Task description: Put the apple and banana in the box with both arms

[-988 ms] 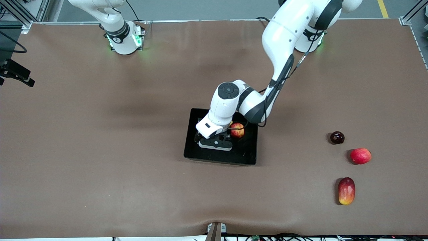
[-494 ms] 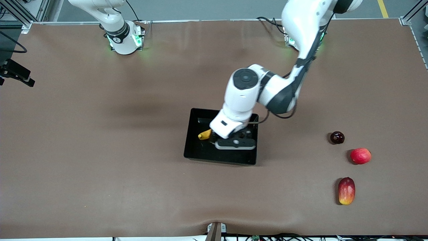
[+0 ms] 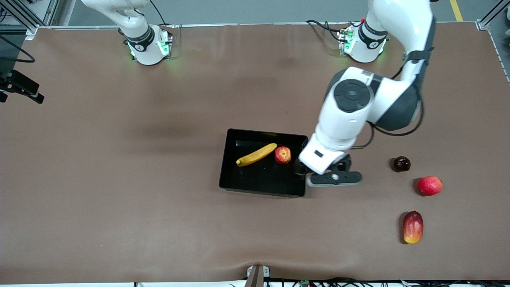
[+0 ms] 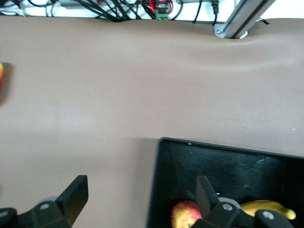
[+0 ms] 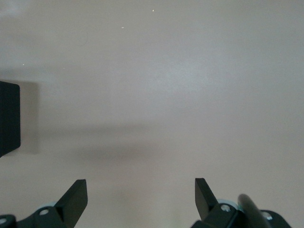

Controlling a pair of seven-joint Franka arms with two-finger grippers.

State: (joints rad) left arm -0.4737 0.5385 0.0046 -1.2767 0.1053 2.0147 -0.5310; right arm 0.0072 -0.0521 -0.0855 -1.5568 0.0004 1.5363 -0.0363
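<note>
Yellow curved banana (image 3: pixel 256 154) and red-yellow streaked apple (image 3: pixel 282 155) touching in glossy black box (image 3: pixel 239 187). Left gripper (image 3: pixel 334 178) wide, empty, over box edge. Right gripper (image 5: pixel 137 202) wide, empty.

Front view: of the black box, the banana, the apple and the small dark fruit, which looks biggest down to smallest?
1. the box
2. the banana
3. and 4. the apple and the dark fruit look about alike; the apple seems only slightly bigger.
</note>
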